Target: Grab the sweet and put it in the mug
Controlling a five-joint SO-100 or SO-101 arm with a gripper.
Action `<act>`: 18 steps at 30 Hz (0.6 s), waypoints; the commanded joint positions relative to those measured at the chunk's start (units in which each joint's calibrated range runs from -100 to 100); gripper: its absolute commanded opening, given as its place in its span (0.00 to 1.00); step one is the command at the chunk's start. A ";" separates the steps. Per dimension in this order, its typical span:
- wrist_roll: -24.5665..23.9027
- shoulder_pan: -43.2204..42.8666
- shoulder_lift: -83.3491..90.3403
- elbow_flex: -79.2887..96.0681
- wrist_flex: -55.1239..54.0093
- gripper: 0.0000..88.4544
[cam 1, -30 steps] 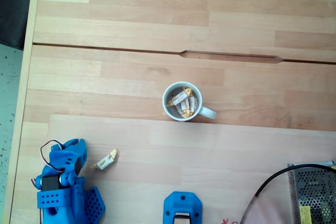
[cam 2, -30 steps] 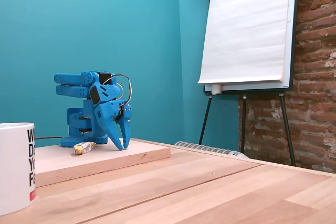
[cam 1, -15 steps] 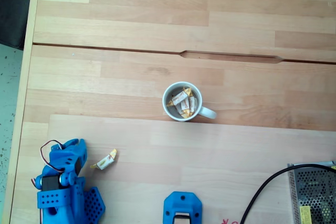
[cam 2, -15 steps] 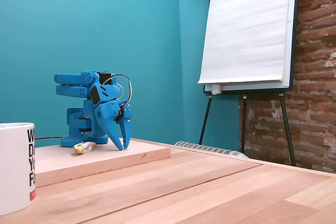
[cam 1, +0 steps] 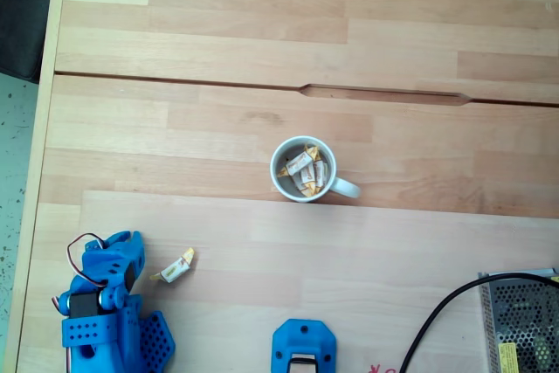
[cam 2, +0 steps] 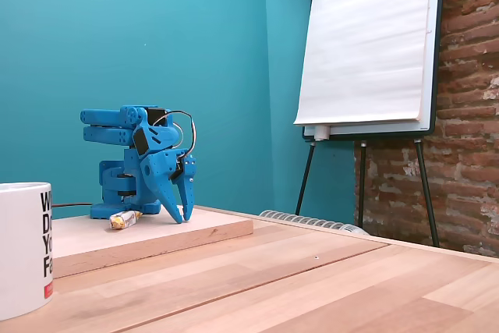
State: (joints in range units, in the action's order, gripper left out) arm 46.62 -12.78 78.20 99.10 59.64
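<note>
The white mug [cam 1: 288,148] stands mid-table with its handle to the lower right and several wrapped sweets [cam 1: 304,169] inside. From the side its wall [cam 2: 23,247] shows at the left edge, with black lettering. One loose sweet [cam 1: 177,265], cream with yellow ends, lies on the raised board just right of the folded blue arm. In the side view this sweet [cam 2: 125,219] lies left of my gripper [cam 2: 183,215]. The gripper [cam 1: 122,255] points down at the board. Its fingertips are nearly together, so it is shut, with nothing between them.
The raised wooden board [cam 1: 367,251] carries the arm. A second blue part [cam 1: 303,348] sits at the bottom edge. A metal power supply [cam 1: 524,321] with a black cable [cam 1: 437,316] is at bottom right. A flip chart [cam 2: 366,44] and brick wall [cam 2: 468,115] stand behind the table.
A pale blur beside the cable at the bottom edge of the top-down view has gone. The arm, the loose sweet and the mug have not moved.
</note>
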 commanded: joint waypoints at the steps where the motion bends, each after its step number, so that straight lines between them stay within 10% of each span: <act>1: 0.10 -0.59 0.37 0.90 0.04 0.05; 18: -2.98 -0.44 -3.67 -19.89 0.44 0.05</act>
State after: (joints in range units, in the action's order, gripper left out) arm 45.25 -13.22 77.29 89.60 59.89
